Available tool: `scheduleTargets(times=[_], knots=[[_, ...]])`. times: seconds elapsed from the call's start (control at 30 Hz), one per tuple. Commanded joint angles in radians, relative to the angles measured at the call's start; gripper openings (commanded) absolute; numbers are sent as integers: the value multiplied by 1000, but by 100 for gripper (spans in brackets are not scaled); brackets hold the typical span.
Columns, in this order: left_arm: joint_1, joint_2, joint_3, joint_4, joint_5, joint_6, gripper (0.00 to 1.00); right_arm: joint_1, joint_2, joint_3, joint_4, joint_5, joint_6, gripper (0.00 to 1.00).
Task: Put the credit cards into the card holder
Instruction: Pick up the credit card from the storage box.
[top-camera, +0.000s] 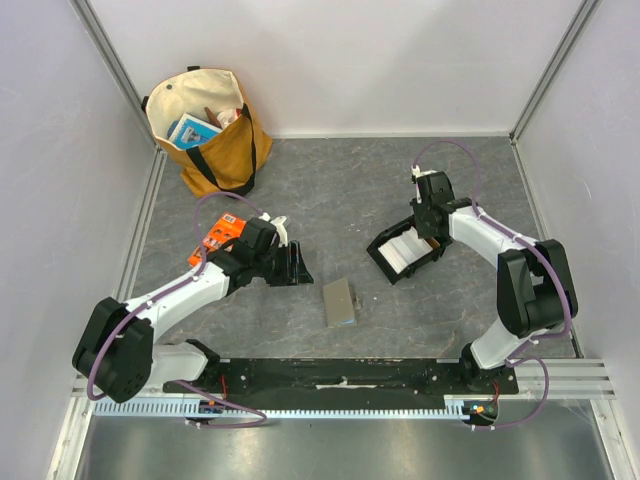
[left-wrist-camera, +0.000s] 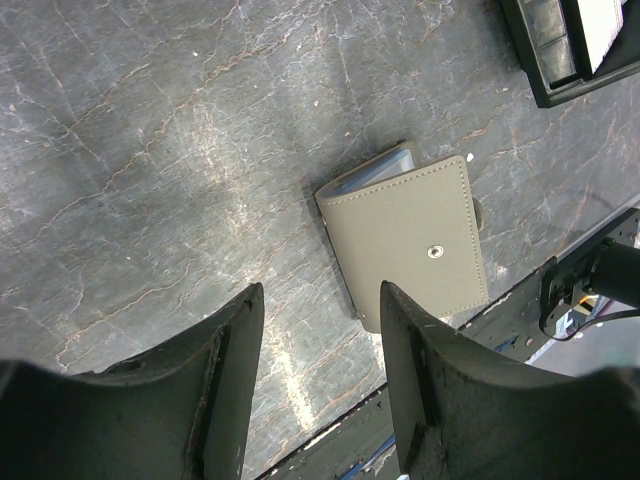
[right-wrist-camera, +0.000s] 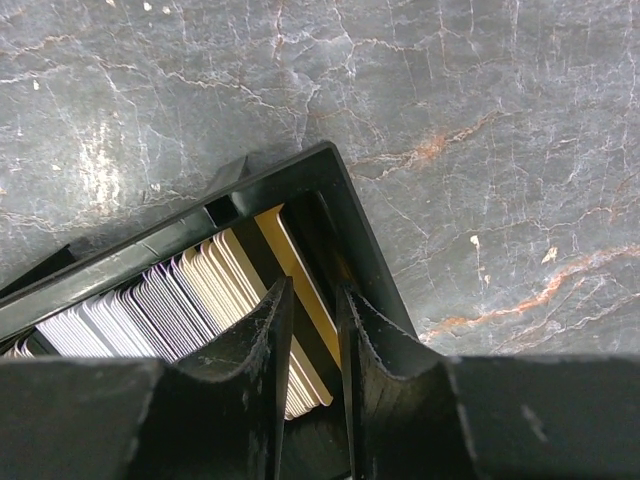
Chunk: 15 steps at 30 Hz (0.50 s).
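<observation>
The card holder (top-camera: 340, 302) is a closed olive-grey wallet lying flat on the table's near middle. In the left wrist view the card holder (left-wrist-camera: 410, 235) shows its snap stud (left-wrist-camera: 435, 252). My left gripper (top-camera: 298, 272) is open and empty, to the wallet's left; in its own view the left gripper (left-wrist-camera: 320, 310) hovers just short of it. The credit cards (top-camera: 405, 250) stand on edge in a black tray (top-camera: 380, 258). My right gripper (top-camera: 430, 235) is down in the tray. In the right wrist view the right gripper (right-wrist-camera: 312, 290) stands narrowly open astride a tan card (right-wrist-camera: 292, 262) at the end of the stack (right-wrist-camera: 170, 300).
A tan tote bag (top-camera: 210, 125) with items inside stands at the back left. An orange printed packet (top-camera: 222, 235) lies by the left arm. The tray's corner wall (right-wrist-camera: 340, 190) stands just beyond my right fingers. Grey walls close in the table.
</observation>
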Motion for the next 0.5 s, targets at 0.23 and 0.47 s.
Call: scheduleTargets(times=[0.23,0.47], knots=[[-2,-19,-4,24,24,35,56,-5,29,41,-108,-28,-21,15],[-2,-34,1,17,21,35,56,-5,-102,120,-138,-53,-31,0]])
